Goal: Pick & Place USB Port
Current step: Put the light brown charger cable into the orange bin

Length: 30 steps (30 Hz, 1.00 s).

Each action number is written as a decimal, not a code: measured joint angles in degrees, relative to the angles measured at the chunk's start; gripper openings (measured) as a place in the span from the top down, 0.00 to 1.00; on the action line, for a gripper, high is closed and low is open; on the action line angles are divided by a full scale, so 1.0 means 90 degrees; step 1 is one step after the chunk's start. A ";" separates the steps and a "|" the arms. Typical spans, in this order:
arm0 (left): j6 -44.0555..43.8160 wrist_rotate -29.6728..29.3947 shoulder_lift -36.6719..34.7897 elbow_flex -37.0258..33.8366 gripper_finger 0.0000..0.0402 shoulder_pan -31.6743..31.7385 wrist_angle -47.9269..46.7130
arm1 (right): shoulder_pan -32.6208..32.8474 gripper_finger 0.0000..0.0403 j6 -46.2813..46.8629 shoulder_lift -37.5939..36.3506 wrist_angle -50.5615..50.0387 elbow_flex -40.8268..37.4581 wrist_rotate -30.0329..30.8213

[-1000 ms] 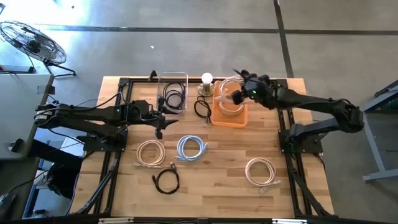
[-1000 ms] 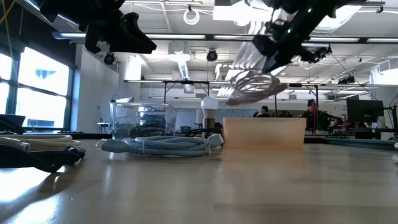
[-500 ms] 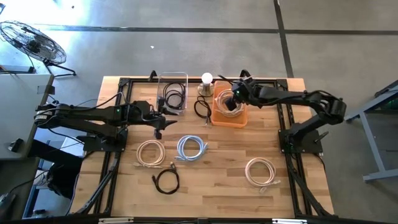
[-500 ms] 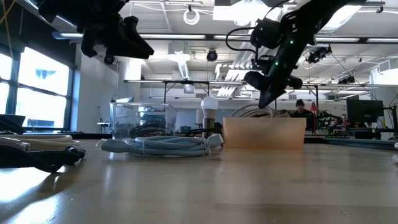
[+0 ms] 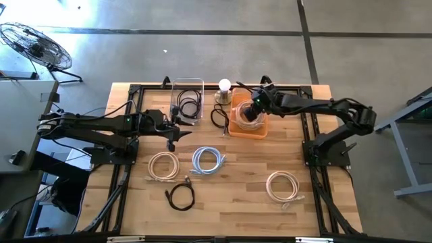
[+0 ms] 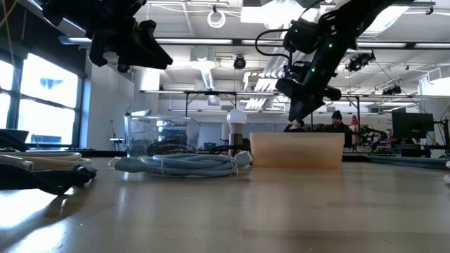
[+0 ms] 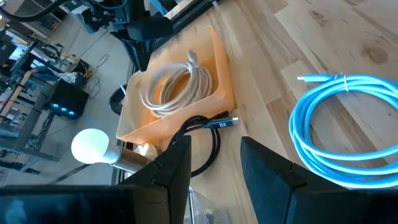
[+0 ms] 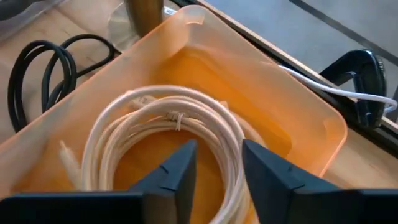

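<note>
High view: the coiled white cable [image 5: 248, 112] lies in the orange plastic tray [image 5: 234, 125]; four coils wait on the table. Right gripper [image 5: 254, 108] hovers above it.
Low view: the tray hides the cable.
Left wrist view: left gripper [image 7: 214, 155] spread, empty, well apart.
Right wrist view: fingers spread, the cable just below, let go.

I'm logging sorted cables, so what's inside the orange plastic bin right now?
The orange plastic bin holds one coiled white cable. The floor under the coil is covered, and the right tool hangs open above it.

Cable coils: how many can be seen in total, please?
7: white in orange bin; black in clear bin; black beside bulb; cream, blue, black, cream on table.
</note>
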 joint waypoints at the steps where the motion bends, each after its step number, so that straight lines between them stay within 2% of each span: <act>1: 0.0001 0.0000 0.0000 0.0000 0.66 0.0000 0.0002 | 0.0000 0.66 -0.0022 0.0000 0.0022 0.0000 0.0026; 7: 0.0002 0.0000 0.0000 0.0000 0.66 0.0000 -0.0026 | 0.0000 0.52 -0.0314 -0.0066 0.0401 0.0000 -0.0117; 14: -0.0001 0.0109 0.0000 0.0000 0.66 -0.0001 -0.0210 | 0.0279 0.47 -0.1567 -0.0609 0.0986 0.0000 -0.1420; 18: 0.0000 0.0431 0.0000 0.0000 0.66 -0.0002 -0.0197 | 0.0876 0.47 -0.2090 -0.1056 0.1051 0.0000 -0.2228; 22: -0.0001 0.0482 0.0000 0.0000 0.66 -0.0002 -0.0248 | 0.1677 0.50 -0.2132 -0.1389 0.1038 0.0002 -0.2696; 30: -0.0016 0.0486 0.0000 0.0000 0.66 -0.0002 -0.0380 | 0.3524 0.55 -0.2021 -0.1576 0.1034 0.0002 -0.2657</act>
